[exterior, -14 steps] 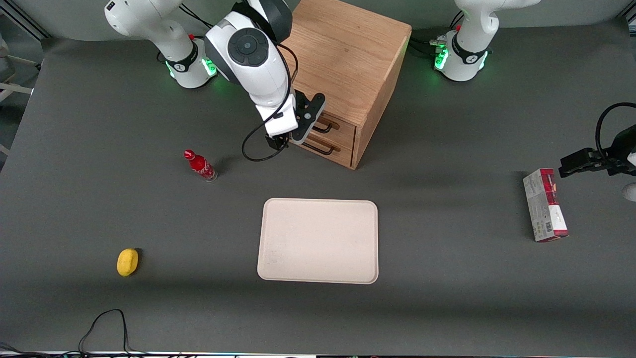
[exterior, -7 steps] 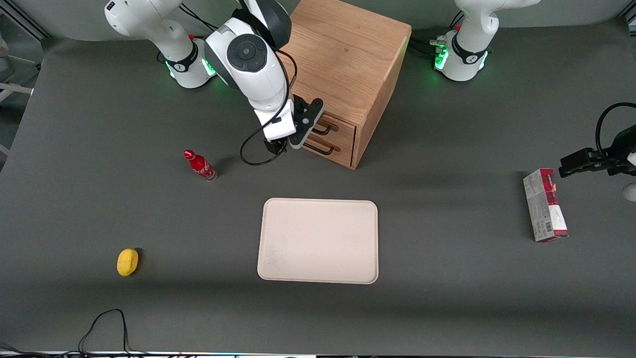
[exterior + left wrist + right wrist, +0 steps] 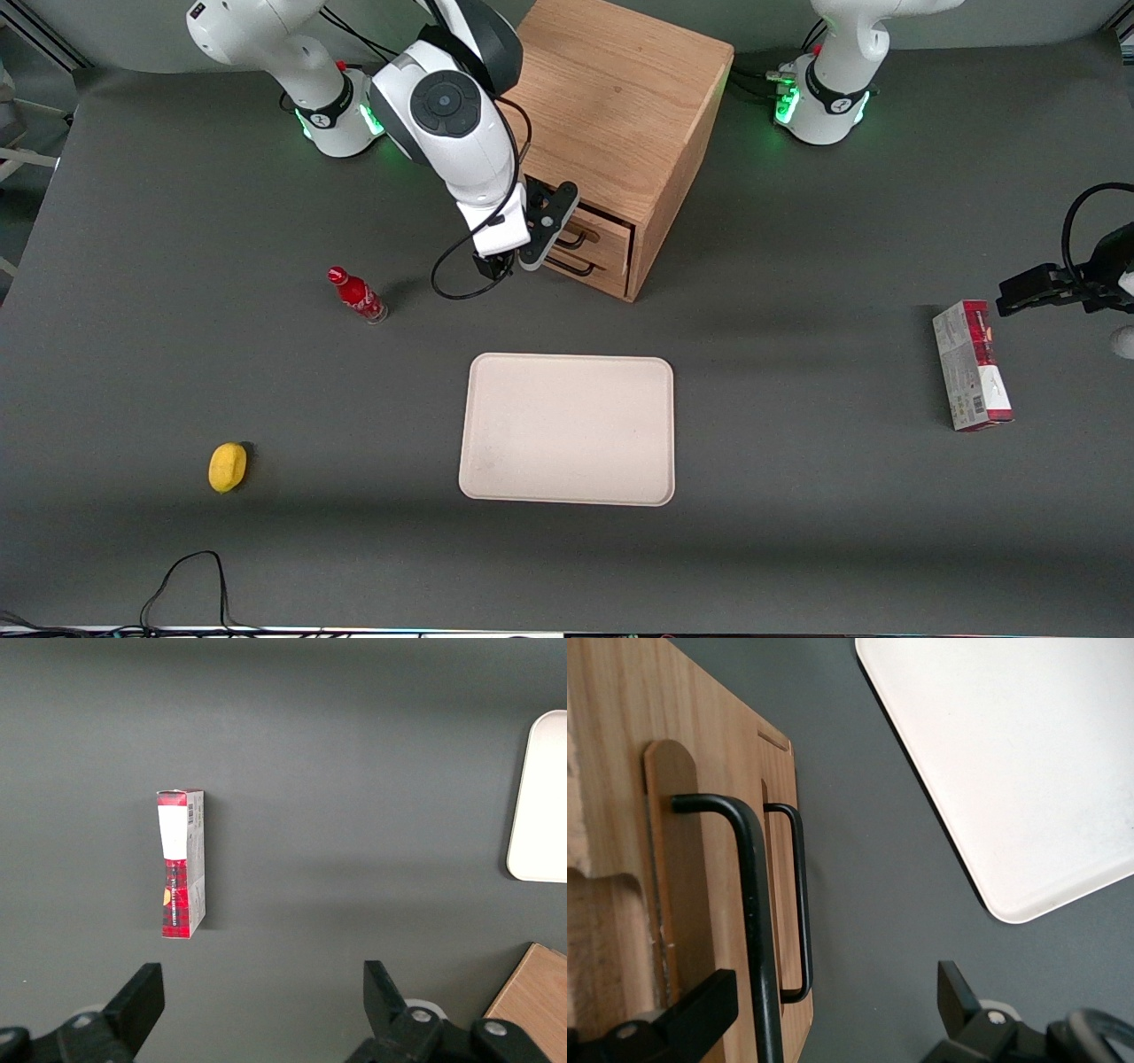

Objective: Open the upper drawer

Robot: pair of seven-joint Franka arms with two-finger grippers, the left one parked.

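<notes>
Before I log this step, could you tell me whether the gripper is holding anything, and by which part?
Nothing held: the gripper is open at the upper drawer's handle, fingers not closed on it.

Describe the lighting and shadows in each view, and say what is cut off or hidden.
Front view: even overhead light; soft shadows beside the cabinet and red bottle; the arm hides part of the upper drawer. Right wrist view: the hand is open in front of the drawer's black handle, cut off at the frame edge. Left wrist view: flat light, a faint shadow beside the red box.
</notes>
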